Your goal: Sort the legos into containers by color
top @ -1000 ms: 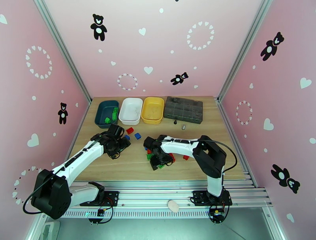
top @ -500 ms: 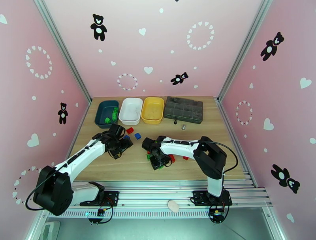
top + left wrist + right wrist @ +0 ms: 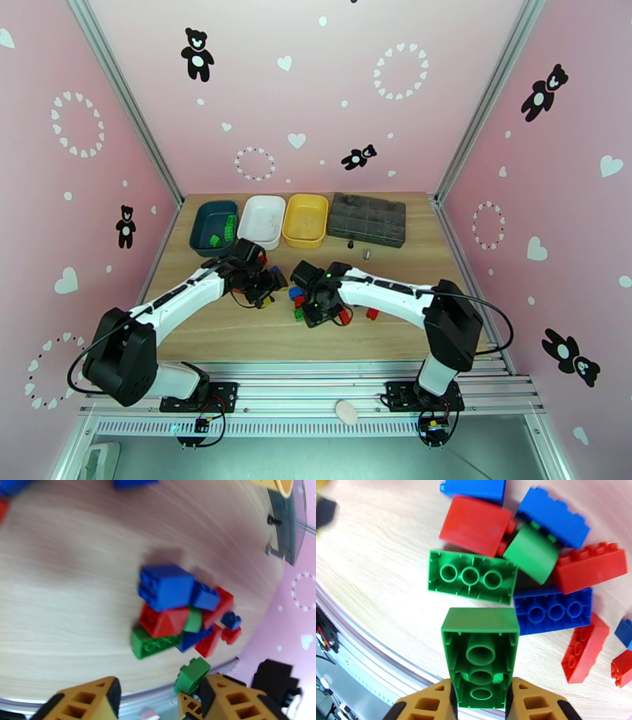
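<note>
Right wrist view: the right gripper (image 3: 480, 695) is clenched on a green brick (image 3: 480, 653), with its hollow side toward the camera, above the table (image 3: 375, 598). The fingers hold only one end and most of the brick sticks out in front. So I think it can turn or slip out if the arm swings fast. Just beyond it lies the pile (image 3: 537, 559) of red, blue and green bricks, not yet sorted.

In the top view, green bricks already lie in the teal tray (image 3: 207, 221) at the far left. The left gripper (image 3: 267, 290) is near the right one, on that side, so the two can collide on the way.

In the left wrist view, the left gripper (image 3: 148, 701) has its jaws apart with nothing between them. The green brick (image 3: 191, 675) that shows beside one fingertip is the one in the right gripper, farther off. Closing here would grip nothing.
</note>
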Robot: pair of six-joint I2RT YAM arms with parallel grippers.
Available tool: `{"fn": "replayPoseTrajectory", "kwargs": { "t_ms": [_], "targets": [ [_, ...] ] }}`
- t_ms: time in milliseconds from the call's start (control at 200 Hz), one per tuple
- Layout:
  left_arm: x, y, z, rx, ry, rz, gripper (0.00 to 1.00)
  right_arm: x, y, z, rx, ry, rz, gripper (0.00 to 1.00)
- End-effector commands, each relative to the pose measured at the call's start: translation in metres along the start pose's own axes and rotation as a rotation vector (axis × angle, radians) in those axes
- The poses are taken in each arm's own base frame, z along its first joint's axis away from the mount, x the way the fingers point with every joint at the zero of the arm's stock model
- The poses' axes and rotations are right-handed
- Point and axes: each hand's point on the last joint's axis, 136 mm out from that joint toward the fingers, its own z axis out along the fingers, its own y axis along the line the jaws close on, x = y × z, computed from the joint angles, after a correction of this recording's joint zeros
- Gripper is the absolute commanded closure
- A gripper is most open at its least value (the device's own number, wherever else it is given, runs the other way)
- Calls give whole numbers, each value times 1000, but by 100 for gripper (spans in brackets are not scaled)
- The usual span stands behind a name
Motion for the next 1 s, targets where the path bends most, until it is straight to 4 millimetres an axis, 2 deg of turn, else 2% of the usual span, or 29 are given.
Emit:
{"fn": "replayPoseTrajectory", "kwargs": {
  "t_ms": [0,255,345,511,746,996],
  "targets": [
    [9,-28,-2,87,66,17,44,-11,12,-23,-97,-86,-38,73],
    [28,-46,14,113,185,37,43,-24,31,-36,-219,-140,-71,73],
    [29,-50,16,127,198,37,44,-25,30,-36,-224,-141,-63,74],
    [36,-47,18,122,247,24,53,-28,24,-35,-202,-148,-41,74],
    [43,-46,18,120,296,21,61,-34,17,-32,-177,-155,-13,74],
    [49,-44,17,119,326,21,64,-40,14,-31,-162,-168,21,75]
  ]
}}
